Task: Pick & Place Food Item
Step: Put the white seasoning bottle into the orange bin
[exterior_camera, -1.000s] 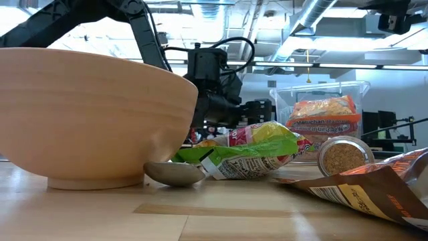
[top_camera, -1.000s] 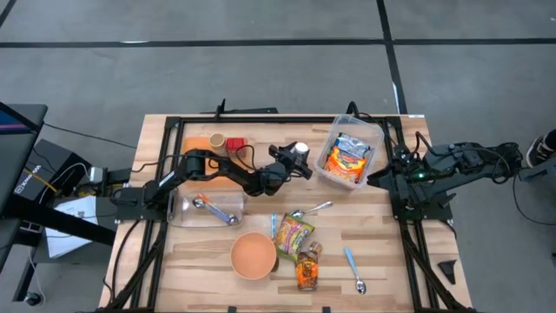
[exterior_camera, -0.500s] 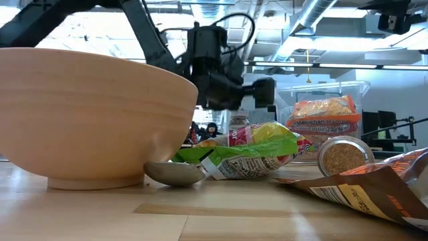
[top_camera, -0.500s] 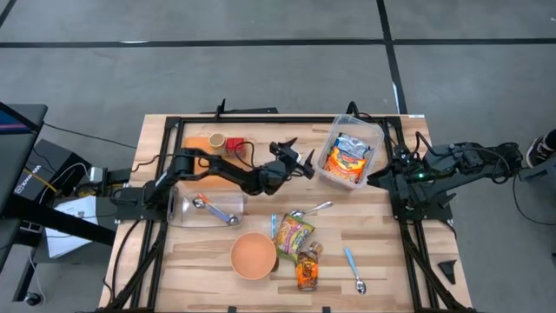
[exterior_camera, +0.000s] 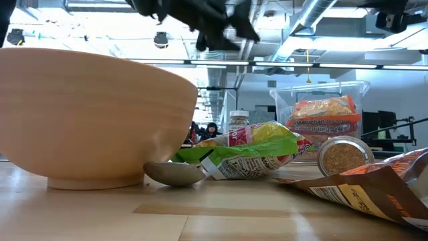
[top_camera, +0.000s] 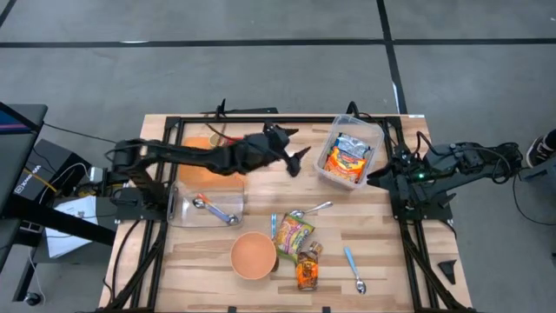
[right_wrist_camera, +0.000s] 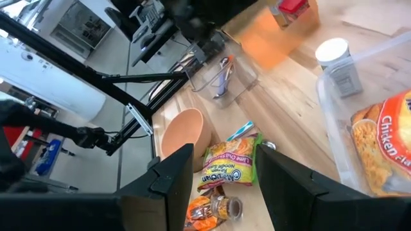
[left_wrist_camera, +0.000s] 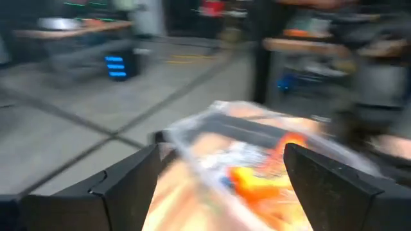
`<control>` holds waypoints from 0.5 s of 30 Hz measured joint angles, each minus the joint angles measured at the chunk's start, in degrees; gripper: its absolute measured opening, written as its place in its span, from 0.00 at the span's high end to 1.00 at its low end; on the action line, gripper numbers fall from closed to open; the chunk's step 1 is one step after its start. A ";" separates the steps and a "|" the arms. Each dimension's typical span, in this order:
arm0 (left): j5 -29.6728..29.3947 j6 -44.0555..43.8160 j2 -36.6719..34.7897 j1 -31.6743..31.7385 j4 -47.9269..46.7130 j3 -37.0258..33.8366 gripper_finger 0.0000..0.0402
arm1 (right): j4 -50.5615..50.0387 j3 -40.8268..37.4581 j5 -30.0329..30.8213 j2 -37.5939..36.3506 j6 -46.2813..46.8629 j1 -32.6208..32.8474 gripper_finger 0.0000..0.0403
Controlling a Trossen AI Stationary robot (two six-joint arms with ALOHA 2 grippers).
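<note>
Left end effector (top_camera: 294, 149) hangs open and empty above the worktop (top_camera: 387, 243), just beside the clear bin (top_camera: 375, 132) that holds an orange noodle packet (top_camera: 347, 156). Right end effector (right_wrist_camera: 221, 170), parted and empty, waits at the worktop's right edge, while a white-capped spice jar (right_wrist_camera: 339, 64) stands just outside the bin.

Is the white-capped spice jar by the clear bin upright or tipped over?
Upright. The low view shows the spice jar standing, cap on top, and the right wrist view shows it standing beside the clear bin.
</note>
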 joint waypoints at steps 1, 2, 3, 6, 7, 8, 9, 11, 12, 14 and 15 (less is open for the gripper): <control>4.06 0.55 -1.49 0.44 -2.16 0.00 0.19 | 0.21 0.00 0.00 0.01 -0.62 0.00 0.59; 7.75 1.05 -2.76 0.94 -4.00 0.00 0.19 | 0.37 0.00 0.00 0.01 -1.14 0.00 0.59; 11.16 1.35 -4.02 1.61 -6.57 -0.01 0.19 | 0.37 0.00 0.00 -0.01 -1.65 0.00 0.59; 19.03 1.29 -6.40 4.10 -15.15 1.05 0.17 | 0.70 0.01 0.01 -0.01 -3.27 0.00 0.59; 20.18 1.12 -6.68 4.82 -18.71 2.03 0.17 | 0.87 0.01 0.00 -0.01 -3.86 0.00 0.59; 21.04 1.08 -6.69 5.50 -22.19 3.17 0.16 | 1.31 0.02 0.01 -0.03 -4.39 0.00 0.59; 21.54 1.12 -6.64 6.08 -25.41 4.39 0.16 | 1.89 0.00 0.00 -0.01 -5.00 0.00 0.59; 23.28 1.12 -6.12 7.25 -29.85 6.94 0.15 | 2.63 0.01 0.04 -0.04 -5.82 0.00 0.59; 24.24 1.14 -5.64 7.78 -31.57 8.12 0.14 | 2.90 0.00 0.10 -0.04 -6.08 0.00 0.59; 26.38 1.14 -4.21 8.62 -33.69 10.46 0.13 | 3.19 0.01 0.17 -0.01 -6.62 0.00 0.59; 27.30 1.14 -3.13 8.87 -35.25 11.85 0.13 | 3.18 0.02 0.17 -0.02 -6.75 0.00 0.59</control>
